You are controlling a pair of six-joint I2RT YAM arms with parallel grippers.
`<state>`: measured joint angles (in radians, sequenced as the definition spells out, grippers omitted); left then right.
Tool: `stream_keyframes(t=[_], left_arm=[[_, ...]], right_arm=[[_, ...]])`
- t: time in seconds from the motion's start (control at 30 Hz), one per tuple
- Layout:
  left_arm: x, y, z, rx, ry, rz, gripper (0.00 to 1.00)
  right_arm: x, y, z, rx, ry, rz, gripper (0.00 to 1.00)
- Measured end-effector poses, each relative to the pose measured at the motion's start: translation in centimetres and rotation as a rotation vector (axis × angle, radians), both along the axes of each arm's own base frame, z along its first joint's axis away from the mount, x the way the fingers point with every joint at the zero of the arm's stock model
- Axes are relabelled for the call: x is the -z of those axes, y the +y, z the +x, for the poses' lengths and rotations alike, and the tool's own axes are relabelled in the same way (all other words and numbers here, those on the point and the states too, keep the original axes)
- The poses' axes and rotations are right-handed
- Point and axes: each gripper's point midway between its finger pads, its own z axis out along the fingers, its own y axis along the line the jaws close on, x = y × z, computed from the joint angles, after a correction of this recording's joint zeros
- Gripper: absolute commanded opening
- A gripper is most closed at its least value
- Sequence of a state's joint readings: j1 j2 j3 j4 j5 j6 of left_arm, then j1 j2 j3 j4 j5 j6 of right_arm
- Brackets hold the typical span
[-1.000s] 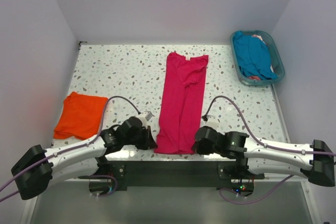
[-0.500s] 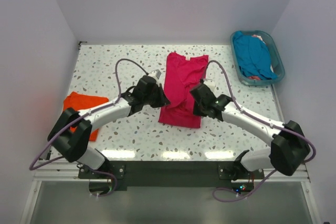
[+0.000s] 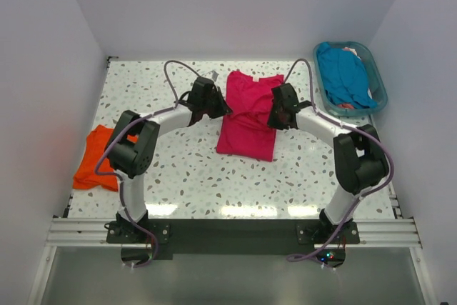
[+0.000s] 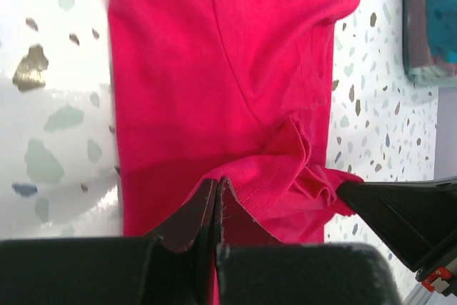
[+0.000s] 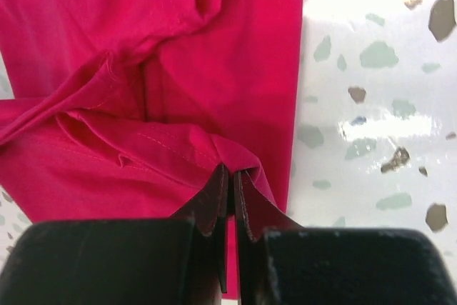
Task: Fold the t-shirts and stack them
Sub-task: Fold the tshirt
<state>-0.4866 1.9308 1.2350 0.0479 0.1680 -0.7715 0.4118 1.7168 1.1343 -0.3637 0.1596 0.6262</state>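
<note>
The hot pink t-shirt (image 3: 246,137) lies in the middle of the table, its near hem doubled over onto its far half. My left gripper (image 3: 224,111) is shut on the hem's left corner (image 4: 235,189). My right gripper (image 3: 272,120) is shut on the right corner (image 5: 246,166). Both hold the hem just above the cloth (image 4: 214,69) beneath, and it bunches between them (image 5: 107,98). An orange t-shirt (image 3: 93,166) lies folded at the left edge, partly behind my left arm. A teal blue t-shirt (image 3: 344,73) fills the basket.
The teal plastic basket (image 3: 378,91) stands at the far right corner; a little pale pink cloth shows at its rim. White walls close the table on three sides. My right gripper's black finger (image 4: 400,205) shows in the left wrist view.
Both grippers have carried the pink shirt's near hem from the front edge toward the far end, folding the shirt over itself. Both arms now stretch far out.
</note>
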Motion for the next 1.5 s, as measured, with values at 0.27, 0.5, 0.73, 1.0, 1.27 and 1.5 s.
stream_keyframes(t=[0.27,0.5,0.73,1.0,1.27,1.5], left_arm=[[1.4,-0.4,3.5,0.036,0.000,-0.024,0.37],[0.7,1.5,5.5,0.021,-0.024,-0.044,0.64],[-1.2,4.8,2.0,-0.047,-0.032,-0.045,0.19],[1.2,4.7,-5.9,-0.011,0.044,-0.020,0.02],[1.8,0.4,-9.2,0.112,0.044,-0.017,0.00],[3.5,0.9,-9.3,0.100,0.073,0.021,0.00]], right_arm=[[0.5,-0.9,5.0,0.022,0.001,0.078,0.32],[0.1,-3.4,7.1,0.053,-0.006,0.113,0.63],[-2.2,-2.0,4.5,-0.011,-0.054,0.093,0.32],[-1.4,5.1,0.1,-0.214,-0.045,0.053,0.17],[3.4,5.9,2.1,-0.241,0.040,-0.015,0.15],[2.4,5.8,5.8,-0.220,-0.001,-0.061,0.22]])
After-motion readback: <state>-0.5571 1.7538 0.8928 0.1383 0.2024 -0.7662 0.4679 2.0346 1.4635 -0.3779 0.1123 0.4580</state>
